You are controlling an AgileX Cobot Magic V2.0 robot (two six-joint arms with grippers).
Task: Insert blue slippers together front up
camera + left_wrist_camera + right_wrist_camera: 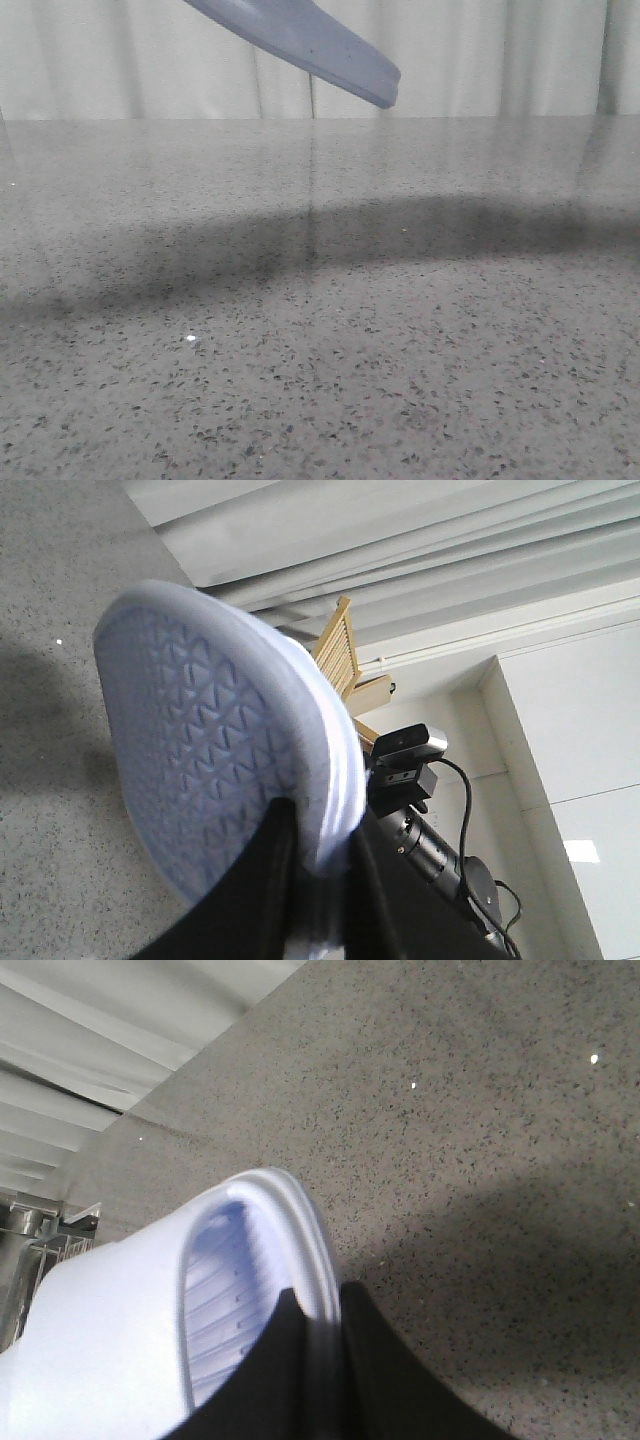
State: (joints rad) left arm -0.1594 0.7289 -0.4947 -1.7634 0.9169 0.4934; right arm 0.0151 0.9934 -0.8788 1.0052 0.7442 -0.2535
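Note:
Both pale blue slippers are held in the air above the grey speckled table [320, 330]. In the front view only one slipper's end [320, 45] shows at the top, slanting down to the right; neither gripper shows there. My left gripper [315, 825] is shut on the edge of one blue slipper [200, 730], whose triangle-patterned sole faces the camera. My right gripper [318, 1305] is shut on the rim of the other blue slipper [110, 1330], with one finger inside on the ribbed footbed [215, 1310] and the other outside.
White curtains [500, 60] hang behind the table's far edge. The slippers' shadow [330, 240] crosses the table. In the left wrist view a black camera on a stand [410, 760] and a wooden chair back [340, 645] stand beyond the slipper.

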